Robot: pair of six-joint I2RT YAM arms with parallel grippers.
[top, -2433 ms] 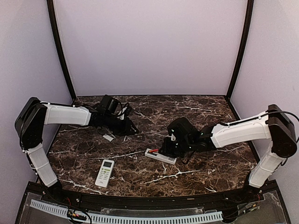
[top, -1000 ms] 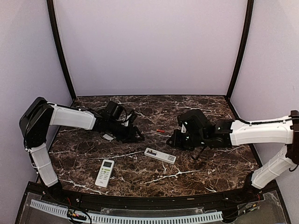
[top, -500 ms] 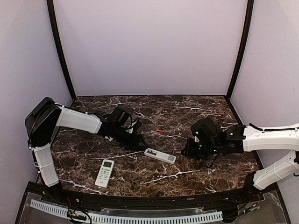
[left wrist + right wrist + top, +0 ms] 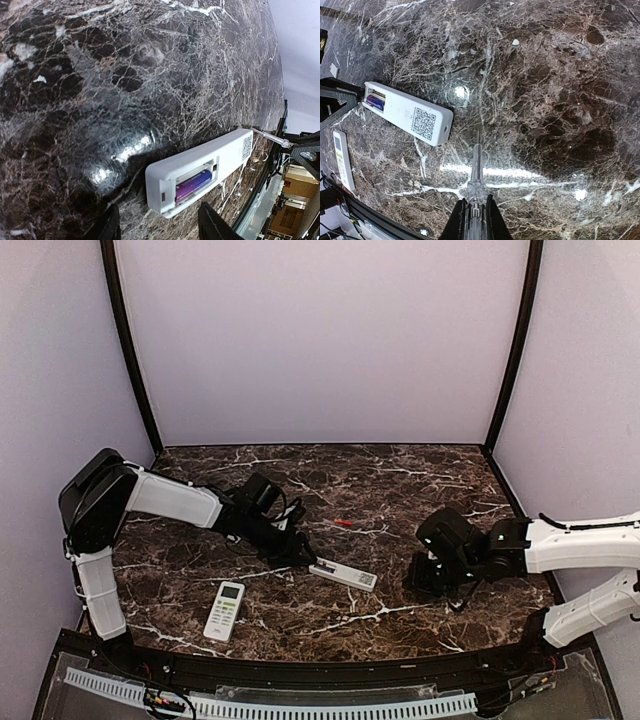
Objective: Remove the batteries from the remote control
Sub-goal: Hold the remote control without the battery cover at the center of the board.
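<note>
A battery (image 4: 192, 183) sits in the remote (image 4: 222, 154), so the wide left jaws should pinch it; right jaws grip a pick (image 4: 476, 167).

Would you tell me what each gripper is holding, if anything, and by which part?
The right gripper is shut on a thin clear tool, pinched at its thicker rear end. The left gripper is open, holding nothing.
</note>
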